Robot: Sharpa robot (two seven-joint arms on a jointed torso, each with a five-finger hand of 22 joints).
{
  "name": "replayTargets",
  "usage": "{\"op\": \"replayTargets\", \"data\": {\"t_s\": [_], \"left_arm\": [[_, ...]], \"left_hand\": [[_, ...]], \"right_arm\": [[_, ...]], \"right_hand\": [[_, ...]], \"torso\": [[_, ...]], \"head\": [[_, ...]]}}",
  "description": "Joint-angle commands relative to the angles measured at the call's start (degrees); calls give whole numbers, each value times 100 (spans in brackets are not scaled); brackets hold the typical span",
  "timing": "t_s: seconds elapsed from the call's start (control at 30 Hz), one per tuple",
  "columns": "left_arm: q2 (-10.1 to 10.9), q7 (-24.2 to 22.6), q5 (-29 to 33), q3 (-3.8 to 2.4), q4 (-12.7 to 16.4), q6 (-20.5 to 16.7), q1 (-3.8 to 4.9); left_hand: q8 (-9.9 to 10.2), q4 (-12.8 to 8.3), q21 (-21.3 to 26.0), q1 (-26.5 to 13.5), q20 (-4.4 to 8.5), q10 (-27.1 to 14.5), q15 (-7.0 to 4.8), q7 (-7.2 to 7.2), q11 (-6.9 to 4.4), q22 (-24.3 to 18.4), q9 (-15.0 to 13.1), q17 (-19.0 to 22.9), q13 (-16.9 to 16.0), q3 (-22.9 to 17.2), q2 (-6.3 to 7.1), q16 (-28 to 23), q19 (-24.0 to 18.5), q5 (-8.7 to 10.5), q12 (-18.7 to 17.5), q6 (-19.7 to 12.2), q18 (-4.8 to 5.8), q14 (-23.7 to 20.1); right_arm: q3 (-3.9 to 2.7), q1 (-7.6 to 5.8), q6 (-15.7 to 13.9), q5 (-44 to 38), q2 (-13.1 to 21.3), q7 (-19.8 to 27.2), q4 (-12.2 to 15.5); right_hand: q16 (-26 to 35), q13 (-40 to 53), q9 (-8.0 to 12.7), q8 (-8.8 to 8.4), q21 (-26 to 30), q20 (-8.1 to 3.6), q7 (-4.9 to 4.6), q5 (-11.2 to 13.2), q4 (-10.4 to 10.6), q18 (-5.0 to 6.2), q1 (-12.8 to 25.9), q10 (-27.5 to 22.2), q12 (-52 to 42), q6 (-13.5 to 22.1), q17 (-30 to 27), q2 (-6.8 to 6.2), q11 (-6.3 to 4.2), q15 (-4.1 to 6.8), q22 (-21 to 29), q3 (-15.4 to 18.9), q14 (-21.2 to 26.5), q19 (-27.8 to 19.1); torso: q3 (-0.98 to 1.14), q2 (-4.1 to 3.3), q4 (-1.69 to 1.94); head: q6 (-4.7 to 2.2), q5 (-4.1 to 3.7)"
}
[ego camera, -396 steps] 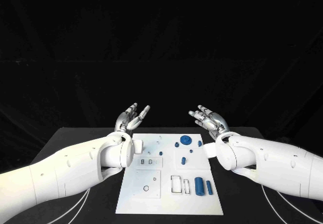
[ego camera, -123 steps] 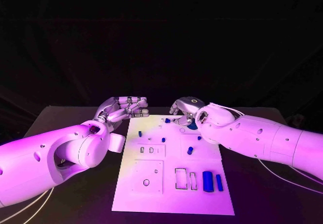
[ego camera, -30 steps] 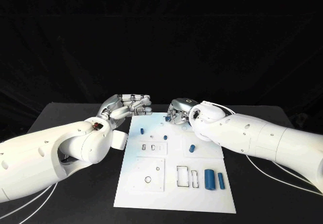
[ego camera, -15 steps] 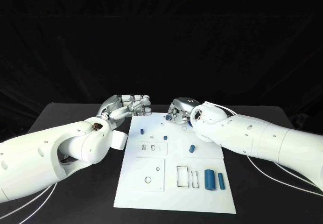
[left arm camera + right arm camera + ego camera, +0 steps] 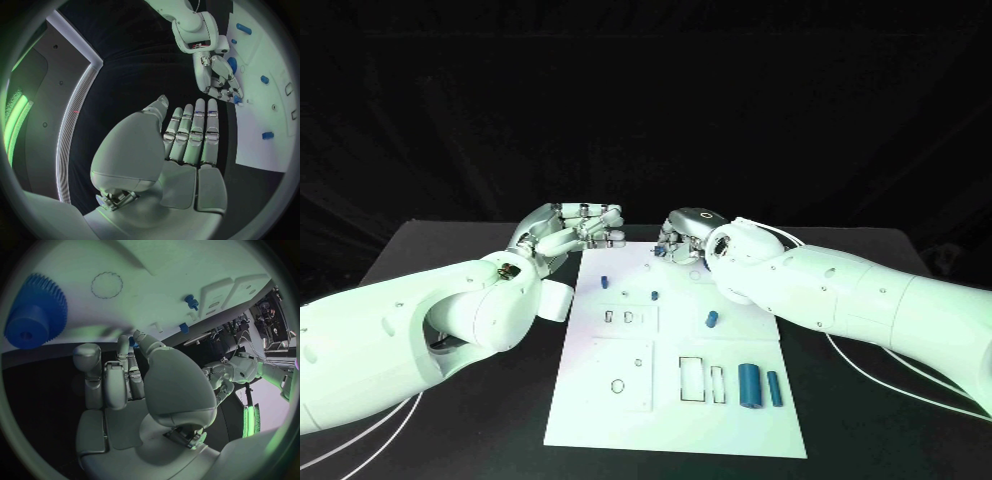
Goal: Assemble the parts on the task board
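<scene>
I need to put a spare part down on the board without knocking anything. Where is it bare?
The task board is bare along its near edge, below the two upright blue bars and the slots. The far end is crowded: the right hand works there among small blue pegs, the left hand alongside.

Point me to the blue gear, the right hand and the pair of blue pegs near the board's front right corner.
blue gear point(image 5: 34, 310): right wrist view, on its toothed rim.
right hand point(image 5: 678, 240): head view, on its knuckles.
pair of blue pegs point(image 5: 760, 385): head view, on the thicker peg's right edge.
</scene>
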State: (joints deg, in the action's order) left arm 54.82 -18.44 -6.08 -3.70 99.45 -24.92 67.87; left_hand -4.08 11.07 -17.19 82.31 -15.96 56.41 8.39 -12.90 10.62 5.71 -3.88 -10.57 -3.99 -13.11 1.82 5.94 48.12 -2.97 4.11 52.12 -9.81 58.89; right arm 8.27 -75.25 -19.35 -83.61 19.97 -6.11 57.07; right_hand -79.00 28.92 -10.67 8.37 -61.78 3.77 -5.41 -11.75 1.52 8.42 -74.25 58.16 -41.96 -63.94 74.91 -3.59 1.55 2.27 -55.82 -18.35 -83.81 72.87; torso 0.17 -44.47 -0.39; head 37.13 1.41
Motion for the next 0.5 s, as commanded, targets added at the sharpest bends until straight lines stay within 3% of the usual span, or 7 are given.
{"op": "replayTargets", "data": {"t_s": [0.03,0.5], "left_arm": [[-12,-25,16,-6,17,100,9],[-8,-19,16,-6,9,93,16]], "left_hand": [[29,14,32,-45,-1,-14,13,-63,24,-10,7,-9,9,15,5,-39,-56,-2,-36,-10,-72,-23],[29,14,32,-45,-1,-14,13,-63,24,-10,7,-9,9,15,5,-39,-56,-2,-36,-10,-72,-23]], "right_arm": [[-1,-1,3,-83,-36,11,3],[-1,-3,-126,-93,-58,25,5]], "right_hand": [[-31,5,4,25,-16,-11,-4,-39,28,-107,57,4,-36,-6,215,-6,-22,39,10,-10,-355,19],[-18,14,12,3,14,-11,-25,-79,55,-105,96,-30,-25,63,201,-43,-8,31,28,-16,-349,2]], "torso": [[1,1,-4],[7,-3,-9]], "head": [[-9,10],[-4,28]]}}
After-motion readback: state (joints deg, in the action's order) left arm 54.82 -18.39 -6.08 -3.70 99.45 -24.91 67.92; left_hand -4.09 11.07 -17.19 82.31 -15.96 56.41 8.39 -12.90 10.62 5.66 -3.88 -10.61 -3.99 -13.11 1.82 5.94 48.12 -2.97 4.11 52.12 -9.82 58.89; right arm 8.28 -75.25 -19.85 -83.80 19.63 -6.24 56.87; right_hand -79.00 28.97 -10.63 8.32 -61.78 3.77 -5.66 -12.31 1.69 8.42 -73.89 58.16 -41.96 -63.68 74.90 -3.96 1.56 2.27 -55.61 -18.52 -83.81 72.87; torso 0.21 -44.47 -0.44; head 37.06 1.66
